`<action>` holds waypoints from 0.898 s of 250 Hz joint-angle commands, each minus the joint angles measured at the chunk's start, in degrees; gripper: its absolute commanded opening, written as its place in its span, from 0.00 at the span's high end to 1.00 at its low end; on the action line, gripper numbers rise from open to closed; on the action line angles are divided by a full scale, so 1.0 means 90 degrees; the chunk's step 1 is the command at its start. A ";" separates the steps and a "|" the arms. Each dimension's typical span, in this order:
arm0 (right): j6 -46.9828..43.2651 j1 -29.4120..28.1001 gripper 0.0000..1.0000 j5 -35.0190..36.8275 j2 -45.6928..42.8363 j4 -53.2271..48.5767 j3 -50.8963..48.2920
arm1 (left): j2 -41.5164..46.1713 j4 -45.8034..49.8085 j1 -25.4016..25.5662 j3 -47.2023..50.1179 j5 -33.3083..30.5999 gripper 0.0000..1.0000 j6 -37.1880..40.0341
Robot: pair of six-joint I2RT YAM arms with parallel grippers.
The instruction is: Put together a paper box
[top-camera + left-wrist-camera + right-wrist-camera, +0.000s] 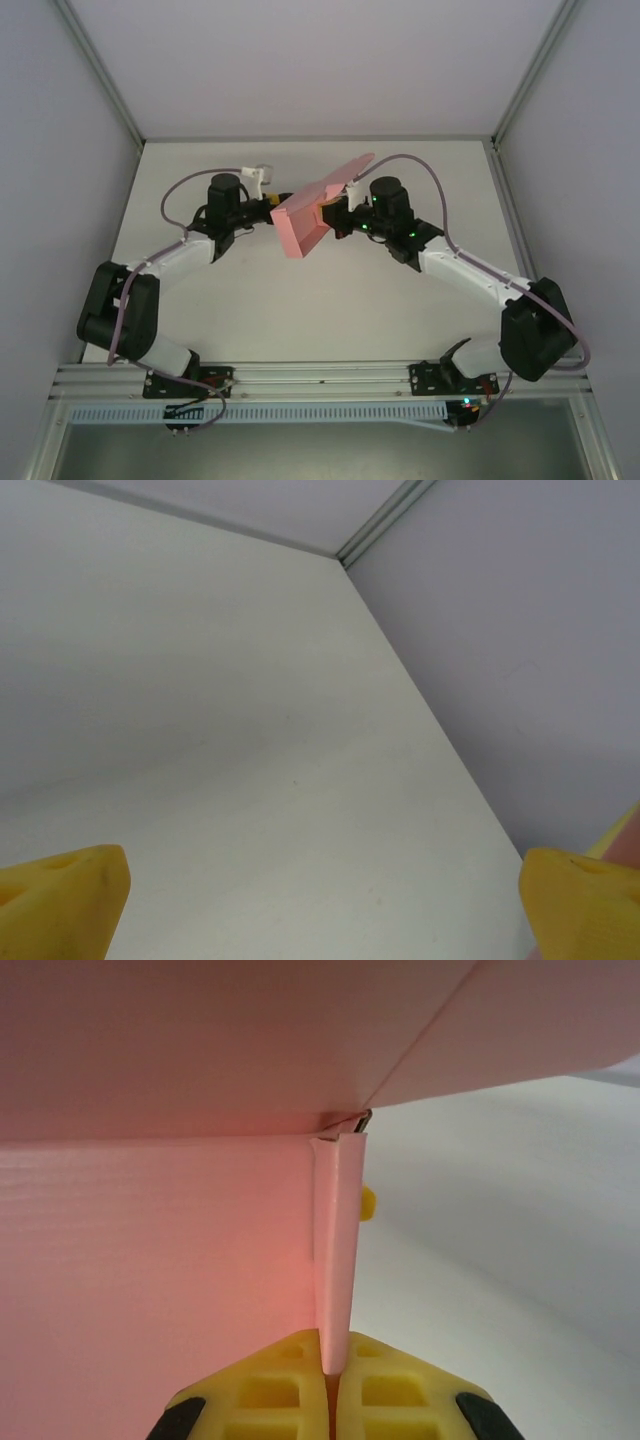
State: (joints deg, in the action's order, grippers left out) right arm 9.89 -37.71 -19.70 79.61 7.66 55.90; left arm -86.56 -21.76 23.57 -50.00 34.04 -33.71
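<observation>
The pink paper box [305, 222] is held up over the middle of the table as a small rectangular shell, with one long flap [352, 170] raised toward the back right. My right gripper [333, 214] is shut on the box's right end. In the right wrist view its yellow fingers [270, 1390] pinch a thin upright edge of pink card [337, 1250], and a broad pink panel [150, 1260] lies to the left. My left gripper [277, 204] stands open beside the box's left end. Its fingertips [60, 900] are spread wide over bare table, with nothing between them.
The white table [320, 320] is closed in by grey walls on the left, right and back, with metal corner posts [100, 70]. The left wrist view looks toward the table's far corner [345, 560]. Both arm bases sit on the rail at the near edge [320, 380].
</observation>
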 commanded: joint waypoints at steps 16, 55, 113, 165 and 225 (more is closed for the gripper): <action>-0.0770 -0.0842 1.00 0.1547 0.0495 -0.0914 0.0568 | 0.0009 -0.0518 0.0298 -0.0313 0.0447 0.00 0.0060; -0.0923 -0.1364 1.00 0.2947 0.1041 -0.1206 0.0859 | 0.0009 -0.0474 0.0460 -0.0501 0.0514 0.00 0.0016; -0.0731 -0.1814 1.00 0.4952 0.1801 -0.1086 0.1276 | 0.0123 -0.0566 0.0667 -0.0640 0.0533 0.00 -0.0268; -0.0716 -0.1923 1.00 0.5238 0.2205 -0.0930 0.1619 | 0.0440 -0.0434 0.0789 -0.0670 0.0524 0.00 -0.0095; -0.0678 -0.1887 1.00 0.4701 0.1950 -0.0802 0.1456 | 0.0851 0.0532 0.0807 -0.0667 -0.0296 0.00 0.0410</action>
State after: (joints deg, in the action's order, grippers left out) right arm 4.01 -53.87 28.75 94.52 -1.45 70.57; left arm -87.02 -14.39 23.16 -51.55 19.53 -33.74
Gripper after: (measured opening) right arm 0.060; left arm 0.996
